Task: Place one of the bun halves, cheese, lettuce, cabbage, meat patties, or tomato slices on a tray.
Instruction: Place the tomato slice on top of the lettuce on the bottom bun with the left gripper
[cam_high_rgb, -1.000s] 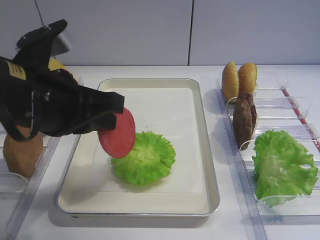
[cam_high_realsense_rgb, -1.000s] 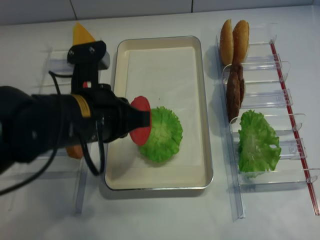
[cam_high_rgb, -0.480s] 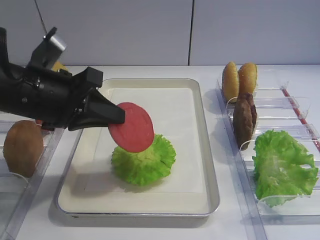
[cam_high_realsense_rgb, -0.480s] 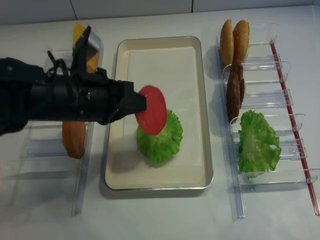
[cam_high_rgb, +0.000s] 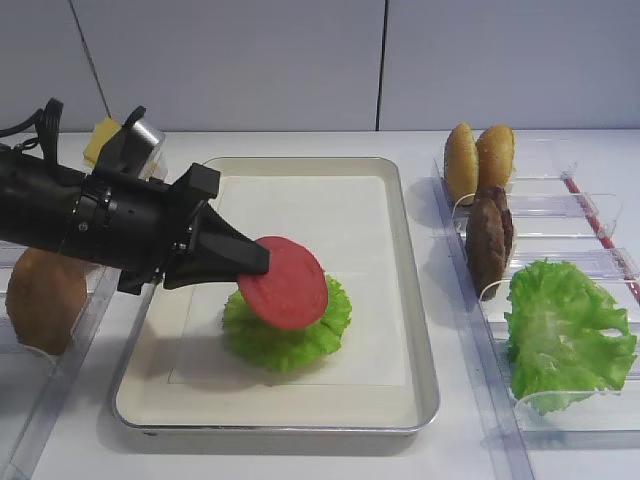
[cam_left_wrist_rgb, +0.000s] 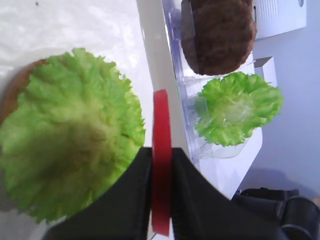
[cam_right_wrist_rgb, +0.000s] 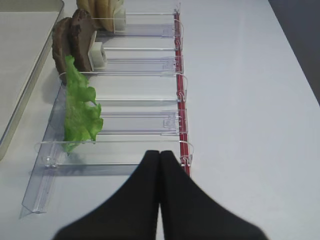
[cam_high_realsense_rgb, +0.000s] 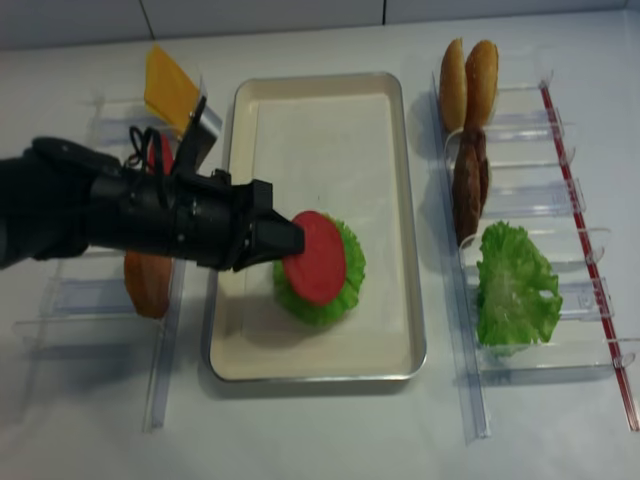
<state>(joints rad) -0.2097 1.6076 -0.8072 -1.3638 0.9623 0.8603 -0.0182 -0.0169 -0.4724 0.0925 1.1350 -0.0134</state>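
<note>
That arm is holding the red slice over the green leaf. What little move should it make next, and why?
Probably lower it a touch, then open. The left gripper is shut on the tomato slice, which hangs tilted over the lettuce in the tray. Whether it already touches the leaf I cannot tell.

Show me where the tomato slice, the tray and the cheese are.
tomato slice (cam_high_rgb: 285, 284): exterior high view, middle of its red face, above the lettuce.
tray (cam_high_rgb: 420, 300): exterior high view, right metal rim.
cheese (cam_high_realsense_rgb: 170, 92): realsense overhead view, middle of the yellow square in the left rack.
</note>
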